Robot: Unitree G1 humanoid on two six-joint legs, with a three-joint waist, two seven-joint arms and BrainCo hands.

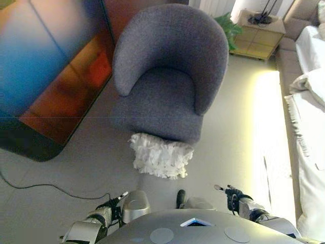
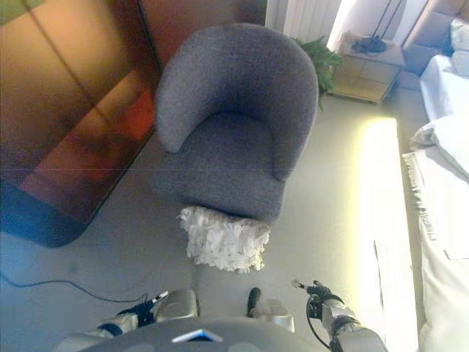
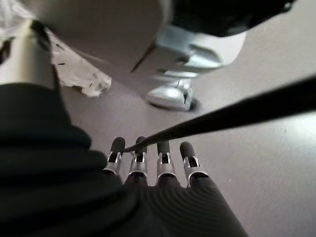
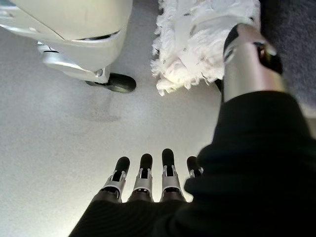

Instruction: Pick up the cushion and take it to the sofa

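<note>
A white ruffled cushion (image 1: pixel 161 155) lies on the floor against the front of a grey armchair (image 1: pixel 167 76). It also shows in the right wrist view (image 4: pixel 197 39) and partly in the left wrist view (image 3: pixel 81 74). My left hand (image 1: pixel 114 202) hangs low at my left side, short of the cushion, with its fingers (image 3: pixel 148 160) straight and empty above the floor. My right hand (image 1: pixel 231 194) hangs low at my right side, with its fingers (image 4: pixel 148 173) straight and empty. A bed (image 1: pixel 310 117), draped in white covers, runs along the right edge.
A large dark glossy panel (image 1: pixel 45 76) stands on the left. A wooden side table (image 1: pixel 256 33) and a green plant (image 1: pixel 228 28) are at the back right. A strip of pale floor (image 1: pixel 254 132) lies between the armchair and the bed.
</note>
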